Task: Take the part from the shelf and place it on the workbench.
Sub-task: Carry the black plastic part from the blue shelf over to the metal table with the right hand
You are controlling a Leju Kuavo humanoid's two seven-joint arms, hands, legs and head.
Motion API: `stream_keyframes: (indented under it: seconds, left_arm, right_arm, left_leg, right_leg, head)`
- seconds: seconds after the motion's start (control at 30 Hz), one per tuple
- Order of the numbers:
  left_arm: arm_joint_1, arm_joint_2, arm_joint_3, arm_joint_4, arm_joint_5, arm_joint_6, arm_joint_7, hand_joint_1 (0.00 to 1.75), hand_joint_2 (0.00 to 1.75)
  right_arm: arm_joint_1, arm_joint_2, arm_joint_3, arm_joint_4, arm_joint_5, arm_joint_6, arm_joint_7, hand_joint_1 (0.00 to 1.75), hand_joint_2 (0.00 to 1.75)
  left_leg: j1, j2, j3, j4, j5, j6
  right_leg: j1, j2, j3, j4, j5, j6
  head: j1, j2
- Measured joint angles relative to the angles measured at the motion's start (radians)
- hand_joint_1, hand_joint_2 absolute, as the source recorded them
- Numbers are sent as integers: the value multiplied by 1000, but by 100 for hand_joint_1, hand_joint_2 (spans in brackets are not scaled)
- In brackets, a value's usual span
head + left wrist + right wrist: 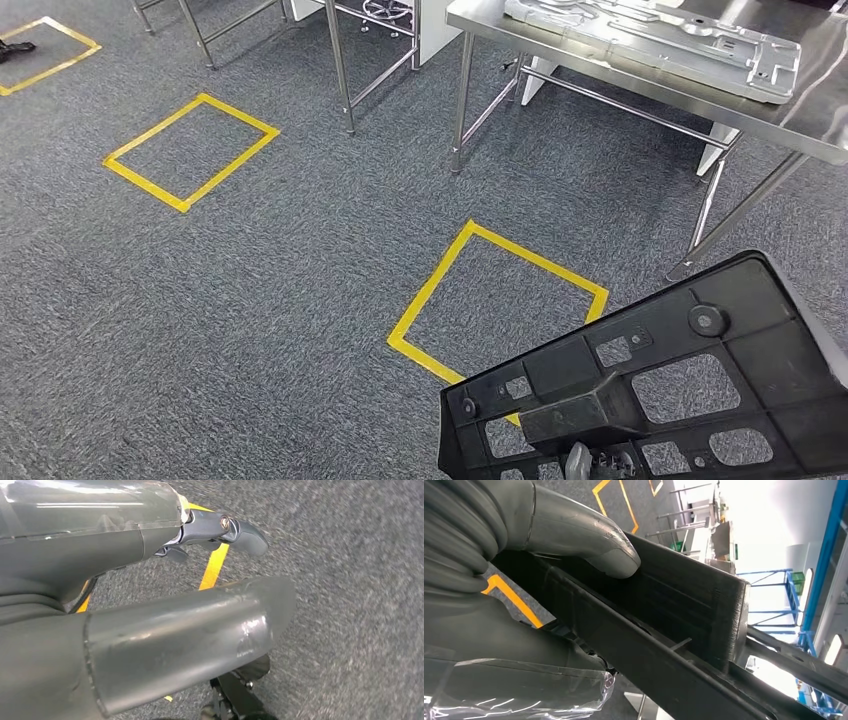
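The part (660, 390) is a black plastic frame with ribs and cut-outs, tilted low at the right of the head view. My right hand (499, 605) grips its edge, the thumb (584, 535) pressed on one face of the part (674, 605) and the fingers under it. A grey bit of that hand (580, 462) peeks through the frame. The steel workbench (820, 110) stands ahead at the upper right. My left hand (150, 605) hangs over the carpet, thumb and fingers (235, 530) apart and holding nothing.
A pressed metal panel (660, 40) lies on the workbench. Its steel legs (460, 100) and braces reach the grey carpet. A yellow tape square (500, 300) marks the floor just ahead, another (190, 150) farther left. More steel frames stand at the back.
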Motion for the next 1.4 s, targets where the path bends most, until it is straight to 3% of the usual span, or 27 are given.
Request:
stream_keyframes:
  seconds: [0.07,0.13,0.23,0.3,0.37,0.4,0.43,0.47,0.53,0.57,0.63,0.73,0.8,0.87,0.93,0.97,1.0,1.07,1.1,1.13,1.2,1.23,1.3,1.33,1.4]
  left_arm:
    - [-2,-1,0,0,-1,0,0,0,0]
    - [-4,-1,0,0,-3,2,0,0,0]
    - [-10,1,0,0,-6,3,-1,0,0]
    - [-12,2,0,0,-9,3,-1,0,0]
    - [-10,3,0,0,-12,2,0,0,0]
    - [-8,3,0,0,-13,2,1,0,0]
    - [-6,3,0,0,-13,2,2,0,0]
    - [-4,4,0,0,-14,1,3,0,0]
    - [-3,5,1,0,-14,1,4,0,0]
    - [-3,5,1,0,-14,1,5,0,0]
    - [-4,5,2,0,-14,0,6,0,0]
    - [-4,4,2,0,-14,-2,7,0,0]
    - [-4,3,2,0,-14,-3,7,0,0]
    - [-4,3,3,0,-14,-4,8,0,0]
    - [-3,3,3,0,-14,-5,8,0,0]
    - [-2,3,3,0,-14,-5,8,0,0]
    - [-2,2,3,0,-14,-6,8,0,0]
    - [-1,2,3,1,-14,-6,9,0,0]
    - [-3,1,4,1,-14,-7,9,0,0]
    - [-5,0,4,1,-14,-7,9,0,0]
    - [-12,0,4,2,-14,-8,10,0,0]
    - [-14,0,5,2,-14,-8,10,0,0]
    - [-17,0,6,2,-14,-9,10,0,0]
    - [-17,0,7,2,-13,-9,10,0,0]
    - [-13,0,10,2,-14,-9,11,0,0]
  right_arm:
    - [-1,0,0,0,4,-1,0,175,175]
    - [-1,0,1,-1,9,-5,0,175,175]
    - [1,0,6,-2,18,-12,-1,175,175]
    - [1,0,10,-2,24,-15,-1,175,175]
    - [1,0,12,-2,28,-17,-1,175,175]
    - [1,0,12,-1,29,-17,-1,175,175]
    - [2,0,13,-1,29,-17,-1,175,175]
    - [2,0,13,-1,29,-17,-1,175,175]
    - [2,0,13,-1,31,-17,-1,175,175]
    - [1,0,13,-1,33,-18,-1,175,175]
    - [0,0,14,-1,37,-18,-1,175,175]
    - [-1,0,14,-2,44,-21,-2,175,175]
    - [-2,0,14,-3,48,-22,-5,175,175]
    - [-1,0,14,-3,50,-20,-7,175,175]
    - [0,0,14,-3,50,-17,-7,175,175]
    - [0,0,14,-3,49,-17,-7,175,175]
    - [0,0,14,-3,49,-17,-7,175,175]
    - [1,0,14,-3,52,-21,-7,175,175]
    - [2,0,14,-3,55,-24,-7,175,175]
    - [2,0,14,-3,58,-27,-8,175,175]
    - [1,0,16,-6,63,-32,-9,175,175]
    - [1,0,17,-7,65,-35,-9,175,175]
    - [0,0,20,-7,69,-38,-9,175,175]
    - [-1,0,21,-7,72,-39,-8,175,175]
    - [-1,1,24,-6,75,-41,-8,175,175]
  left_leg:
    - [-2,3,6,-3,-7,-8]
    - [-2,5,8,-8,-13,-19]
    - [-2,9,17,4,-29,-36]
    - [0,8,-26,96,-68,-40]
    - [0,8,-111,236,-115,-43]
    - [0,8,-145,280,-117,-44]
    - [-1,8,-164,289,-97,-43]
    - [-1,8,-162,257,-57,-41]
    - [-3,7,-122,131,34,-35]
    - [-5,7,-101,78,55,-30]
    - [-11,6,-83,38,50,-19]
    - [-9,5,-61,13,38,-1]
    - [-6,4,-32,-7,30,8]
    - [-6,7,-7,-16,14,10]
    - [-6,11,23,-17,-9,9]
    - [-6,12,42,-17,-23,7]
    - [-7,14,60,-18,-38,4]
    - [-8,18,92,-19,-66,-2]
    - [-8,20,104,-22,-79,-7]
    - [-8,22,117,-23,-86,-14]
    - [-7,24,130,-10,-82,-29]
    - [-5,22,124,21,-72,-34]
    - [-3,15,65,132,-68,-41]
    - [-2,11,21,199,-88,-44]
    - [-1,10,-67,289,-161,-50]
  right_leg:
    - [7,-4,60,-117,38,-13]
    - [14,-4,73,-143,29,-25]
    - [9,0,91,-163,25,-41]
    - [4,-1,114,-174,19,-52]
    - [6,-1,131,-175,4,-59]
    - [8,0,140,-175,-4,-59]
    - [9,2,152,-174,-14,-58]
    - [10,5,166,-174,-24,-56]
    - [11,7,196,-174,-47,-50]
    - [12,8,205,-173,-58,-44]
    - [13,8,212,-173,-68,-31]
    - [11,7,199,-134,-54,-12]
    - [8,4,137,-34,-58,-2]
    - [7,3,46,77,-101,2]
    - [7,2,-18,112,-135,1]
    - [7,2,-29,88,-124,-2]
    - [7,0,-30,39,-87,-6]
    - [13,-6,-22,-65,31,-17]
    - [18,-10,-19,-96,70,-23]
    - [22,-11,-15,-110,87,-29]
    - [26,-7,5,-120,66,-43]
    - [24,-4,21,-127,58,-51]
    - [20,-2,53,-138,41,-64]
    - [19,-1,67,-140,29,-69]
    - [19,11,95,-141,6,-71]
  head:
    - [0,0]
    - [-1,0]
    - [-4,0]
    - [-9,0]
    - [-13,0]
    - [-13,0]
    - [-13,0]
    - [-13,0]
    - [-13,0]
    - [-13,0]
    - [-12,0]
    - [-13,0]
    - [-10,0]
    - [-6,0]
    - [-5,0]
    - [-5,0]
    - [-4,0]
    - [-5,0]
    - [-5,0]
    - [-5,0]
    - [-5,0]
    - [-5,0]
    - [-7,0]
    - [-9,0]
    - [-10,0]
